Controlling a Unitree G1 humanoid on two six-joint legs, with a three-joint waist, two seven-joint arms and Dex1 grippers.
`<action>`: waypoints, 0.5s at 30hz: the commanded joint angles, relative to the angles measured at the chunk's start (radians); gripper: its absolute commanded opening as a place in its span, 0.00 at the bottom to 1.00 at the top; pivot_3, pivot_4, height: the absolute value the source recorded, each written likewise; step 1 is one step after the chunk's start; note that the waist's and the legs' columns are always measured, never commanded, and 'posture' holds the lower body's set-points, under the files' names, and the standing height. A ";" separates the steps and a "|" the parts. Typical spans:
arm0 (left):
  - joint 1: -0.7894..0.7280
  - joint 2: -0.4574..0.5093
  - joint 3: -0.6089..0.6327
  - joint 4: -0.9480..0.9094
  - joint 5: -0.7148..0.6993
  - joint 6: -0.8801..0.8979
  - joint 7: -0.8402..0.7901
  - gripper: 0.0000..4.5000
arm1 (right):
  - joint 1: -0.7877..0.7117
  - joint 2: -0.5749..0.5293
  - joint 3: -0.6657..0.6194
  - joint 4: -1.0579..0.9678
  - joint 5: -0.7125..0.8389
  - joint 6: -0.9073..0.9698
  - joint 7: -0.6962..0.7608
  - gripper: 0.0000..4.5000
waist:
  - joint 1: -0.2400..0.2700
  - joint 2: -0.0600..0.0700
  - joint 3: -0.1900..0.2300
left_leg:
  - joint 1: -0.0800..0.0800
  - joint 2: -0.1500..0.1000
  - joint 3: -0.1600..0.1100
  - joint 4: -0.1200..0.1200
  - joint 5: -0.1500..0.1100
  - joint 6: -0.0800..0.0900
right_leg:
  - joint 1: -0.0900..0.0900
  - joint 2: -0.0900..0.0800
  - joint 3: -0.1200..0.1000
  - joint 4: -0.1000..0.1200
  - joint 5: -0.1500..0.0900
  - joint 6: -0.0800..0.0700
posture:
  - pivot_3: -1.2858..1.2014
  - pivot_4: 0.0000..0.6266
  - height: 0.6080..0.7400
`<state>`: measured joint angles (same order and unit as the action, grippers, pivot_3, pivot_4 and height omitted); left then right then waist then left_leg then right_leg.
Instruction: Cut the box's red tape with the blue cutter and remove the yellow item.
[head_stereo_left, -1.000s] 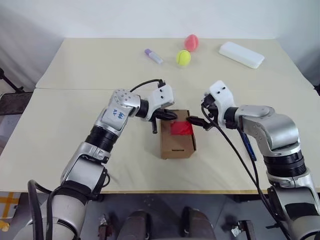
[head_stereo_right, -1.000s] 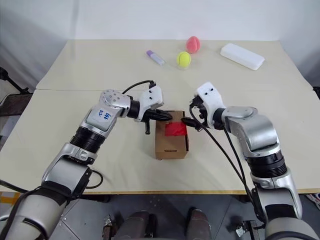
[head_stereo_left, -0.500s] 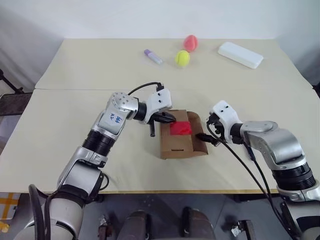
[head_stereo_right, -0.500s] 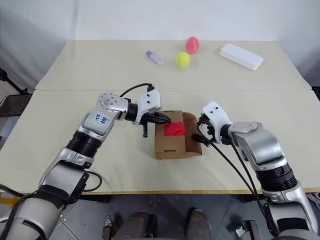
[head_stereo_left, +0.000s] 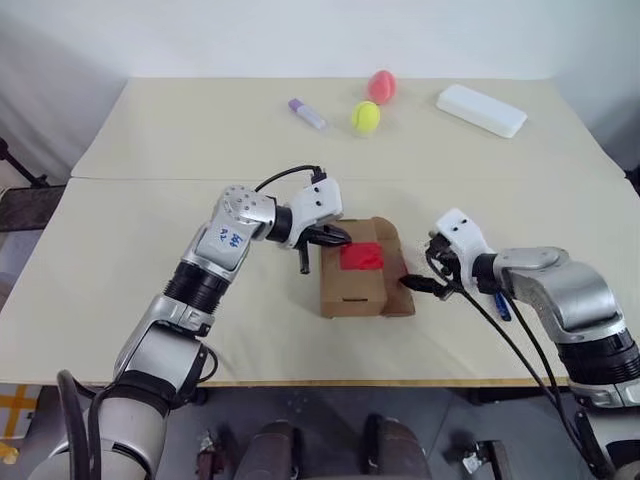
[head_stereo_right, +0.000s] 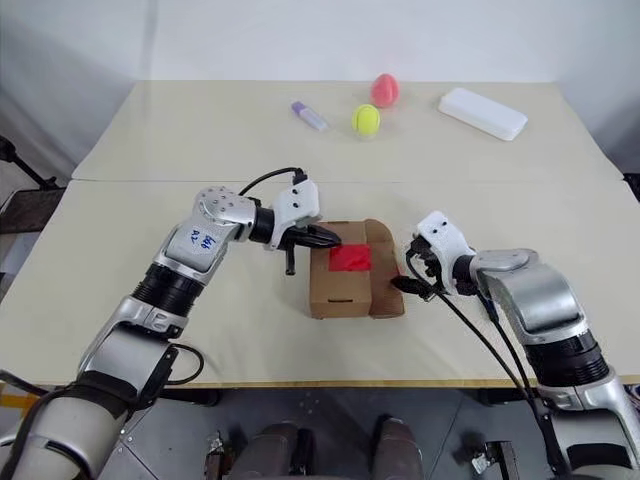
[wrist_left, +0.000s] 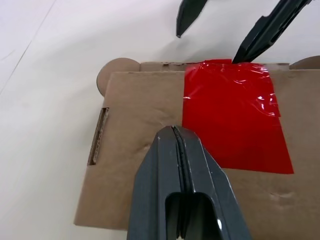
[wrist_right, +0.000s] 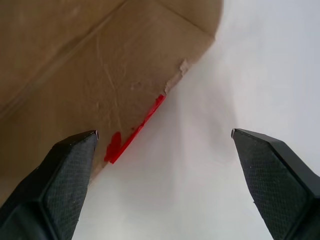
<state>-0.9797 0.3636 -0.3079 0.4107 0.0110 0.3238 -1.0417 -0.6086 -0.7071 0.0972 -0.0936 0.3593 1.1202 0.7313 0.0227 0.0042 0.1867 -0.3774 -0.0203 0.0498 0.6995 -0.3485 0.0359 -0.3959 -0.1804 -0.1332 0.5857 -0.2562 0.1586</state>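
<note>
Two cream-topped bench (head_stereo_left: 150, 250) sections stood pushed together, with a seam running across between them, against a pale wall. At the far side lay a purple-capped white tube (head_stereo_left: 307, 112), a yellow-green tennis ball (head_stereo_left: 366, 117), a pink-red ball (head_stereo_left: 381, 85) and a white oblong case (head_stereo_left: 481, 109), all well apart from both claws.

Box (head_stereo_left: 352, 285): brown carton on the near section, between the two claws. One flap (head_stereo_left: 398, 270) on the right claw's side stood folded outward.

Red tape (wrist_left: 232, 117): glossy strip across the carton's top, just ahead of the left claw's tip. A torn red sliver (wrist_right: 134, 132) clung to the edge of the opened flap, just beside one finger (wrist_right: 60, 185) of the right claw.

Left claw (head_stereo_left: 338, 236): fingers pressed fully together, holding nothing, tip over the carton's top at the tape's edge.

Right claw (head_stereo_right: 408, 281): fingers spread wide, empty, tips just beside the opened flap, bare bench between them.

Blue cutter (head_stereo_left: 501, 305): slim dark blue tool lying on the bench behind the right claw, partly hidden by that arm.

Yellow item: could not be made out.
</note>
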 joint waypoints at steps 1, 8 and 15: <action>-0.001 -0.002 -0.011 0.027 0.022 -0.003 0.010 0.00 | -0.044 0.037 -0.058 0.050 0.089 0.087 0.044 0.99 | 0.000 0.000 0.000 | 0.001 0.000 0.000 0.000 0.000 0.000 | 0.000 0.000 0.000 0.000 0.000 0.000 | 0.52 0.24 1.00; 0.003 -0.003 -0.014 0.001 0.017 0.005 0.001 0.00 | -0.149 0.153 -0.118 0.245 0.203 0.258 0.082 0.99 | -0.003 0.000 0.000 | 0.002 0.000 -0.003 0.000 0.000 0.000 | 0.001 0.000 0.001 0.001 0.000 0.000 | 0.52 0.24 1.00; 0.013 -0.003 -0.016 -0.021 0.019 0.007 0.004 0.00 | -0.189 0.189 -0.087 0.301 0.227 0.300 0.103 0.99 | -0.013 0.000 0.000 | 0.003 0.000 -0.005 -0.001 0.000 0.000 | 0.000 0.000 0.001 0.002 0.000 0.000 | 0.52 0.24 1.00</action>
<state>-0.9781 0.3649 -0.3038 0.4052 0.0143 0.3263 -1.0383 -0.7961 -0.5421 -0.0187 0.2047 0.5477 1.3872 0.8117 0.0094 0.0043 0.1866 -0.3744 -0.0199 0.0444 0.6983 -0.3485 0.0357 -0.3954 -0.1803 -0.1325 0.5886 -0.2562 0.1585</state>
